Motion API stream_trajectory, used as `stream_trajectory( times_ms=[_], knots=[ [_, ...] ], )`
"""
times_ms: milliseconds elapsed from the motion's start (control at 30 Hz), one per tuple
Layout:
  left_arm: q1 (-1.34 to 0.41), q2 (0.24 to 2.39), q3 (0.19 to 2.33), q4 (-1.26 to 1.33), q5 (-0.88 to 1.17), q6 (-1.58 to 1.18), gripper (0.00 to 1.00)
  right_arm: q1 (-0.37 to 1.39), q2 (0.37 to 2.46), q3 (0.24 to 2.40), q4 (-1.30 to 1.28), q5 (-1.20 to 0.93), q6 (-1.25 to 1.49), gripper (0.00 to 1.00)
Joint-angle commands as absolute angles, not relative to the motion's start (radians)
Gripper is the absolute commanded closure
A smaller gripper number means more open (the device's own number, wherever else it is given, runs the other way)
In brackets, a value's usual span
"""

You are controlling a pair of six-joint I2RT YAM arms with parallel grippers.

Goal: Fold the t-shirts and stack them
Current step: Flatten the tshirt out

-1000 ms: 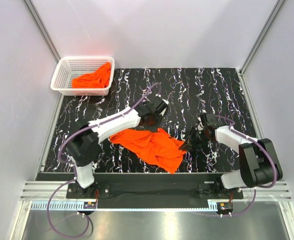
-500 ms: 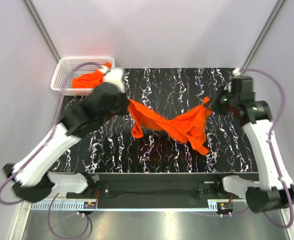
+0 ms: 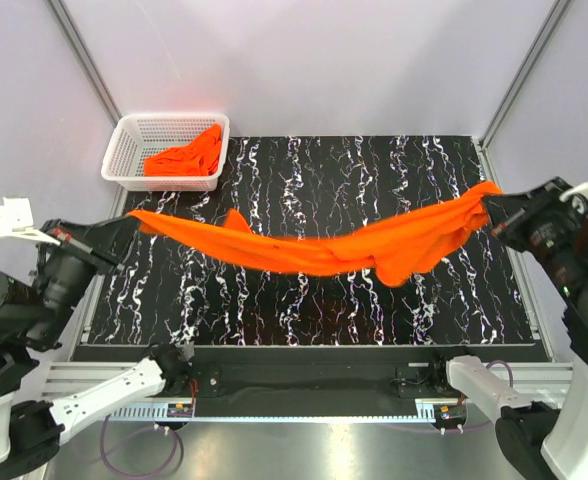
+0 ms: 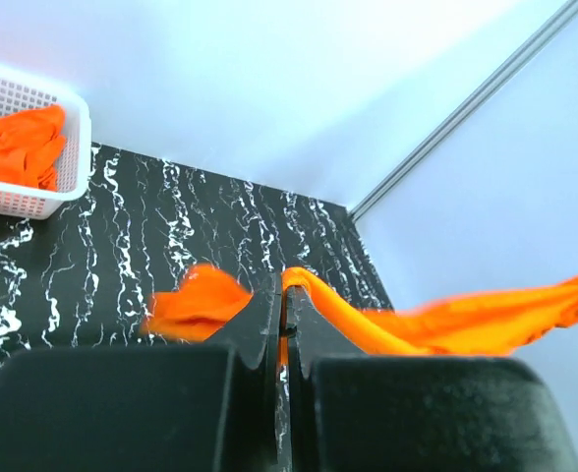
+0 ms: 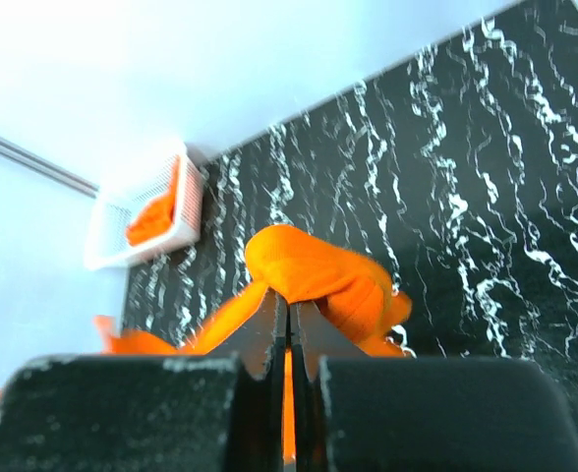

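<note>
An orange t-shirt [image 3: 314, 250] hangs stretched in the air across the black marbled table, sagging in the middle. My left gripper [image 3: 132, 222] is shut on its left end, high above the table's left edge; the wrist view shows the cloth [image 4: 368, 329] pinched between the shut jaws. My right gripper [image 3: 494, 204] is shut on the shirt's right end, near the table's right edge, with bunched fabric [image 5: 318, 270] over the tips. More orange t-shirts [image 3: 186, 157] lie crumpled in the basket.
A white mesh basket [image 3: 134, 140] stands at the table's back left corner. The black marbled table [image 3: 374, 180] is bounded by metal frame posts and pale walls on both sides. Both arms are raised high off the surface.
Both arms have lifted and swung far apart, pulling the t-shirt from a crumpled heap on the table into a long taut band in the air.
</note>
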State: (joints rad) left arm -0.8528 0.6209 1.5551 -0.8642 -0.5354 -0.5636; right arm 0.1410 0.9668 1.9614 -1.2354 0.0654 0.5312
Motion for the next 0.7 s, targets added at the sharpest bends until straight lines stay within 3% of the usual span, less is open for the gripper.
stream_trajectory(
  times_ms=[0,167,367,500,667],
  knots=[
    [-0.851,0.586,1.479,-0.844,-0.569,-0.607,1.0,0.138,0.95,2.013,-1.262,0.127,0.56,1.0],
    [-0.851,0.543,1.376,-0.842,-0.604,-0.626,1.0,0.138,0.959,1.924,-1.211,0.14,0.583,1.0],
    [-0.85,0.694,1.31,-0.792,-0.647,-0.517,1.0,0.14,1.067,1.718,-1.004,0.17,0.548,1.0],
    [-0.847,0.855,1.284,-0.689,-0.752,-0.422,1.0,0.118,1.282,1.709,-0.943,0.21,0.483,1.0],
    [-0.793,1.083,1.29,-0.543,-0.686,-0.252,1.0,0.009,1.561,1.77,-0.897,0.086,0.453,1.0]
  ],
)
